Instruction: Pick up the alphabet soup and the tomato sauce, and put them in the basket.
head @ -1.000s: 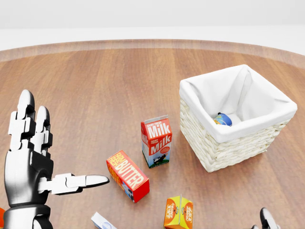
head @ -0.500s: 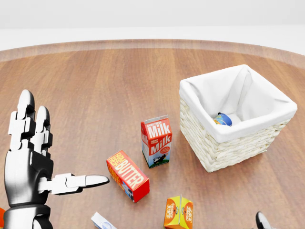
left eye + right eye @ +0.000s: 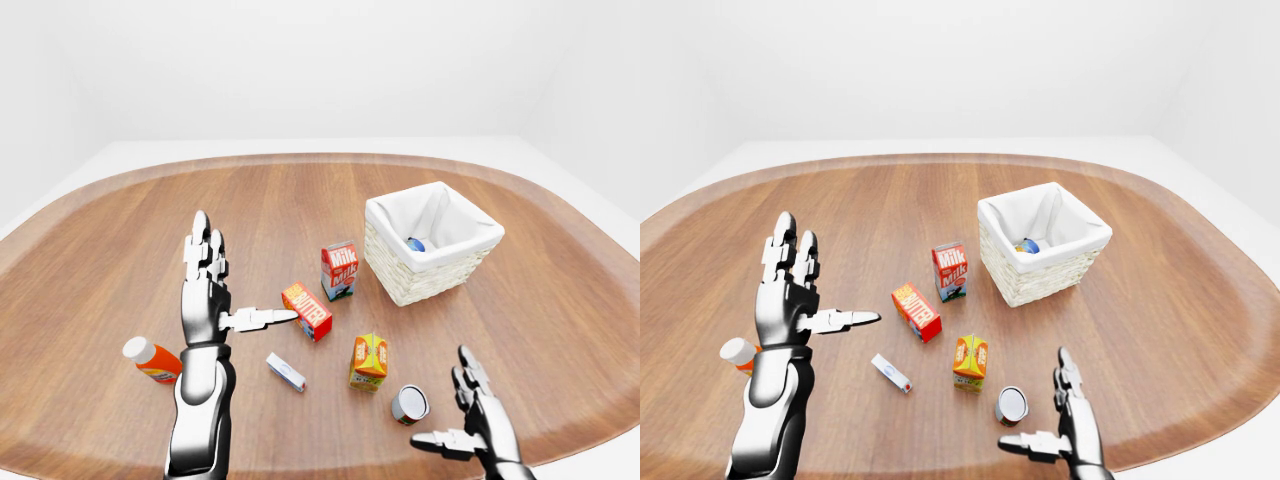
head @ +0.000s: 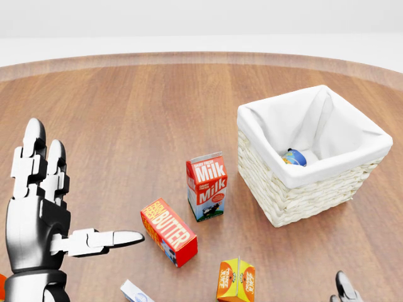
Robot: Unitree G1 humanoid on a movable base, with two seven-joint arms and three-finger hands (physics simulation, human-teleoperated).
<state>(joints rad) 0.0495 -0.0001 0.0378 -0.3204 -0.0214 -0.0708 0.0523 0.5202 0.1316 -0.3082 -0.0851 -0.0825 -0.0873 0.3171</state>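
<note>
One can left to pick up, one already in the basket.

A can (image 3: 410, 404) stands upright on the table (image 3: 120, 230), just beside the right hand (image 3: 474, 425), whose fingers are spread wide and hold nothing. The left hand (image 3: 208, 295) is up in the air, spread wide too. Another can (image 4: 294, 157) sits inside the basket (image 3: 400, 285). The can looks hard, smooth and a bit heavy, and I think it could roll away if tipped over. Best to grab it around its round middle.
</note>
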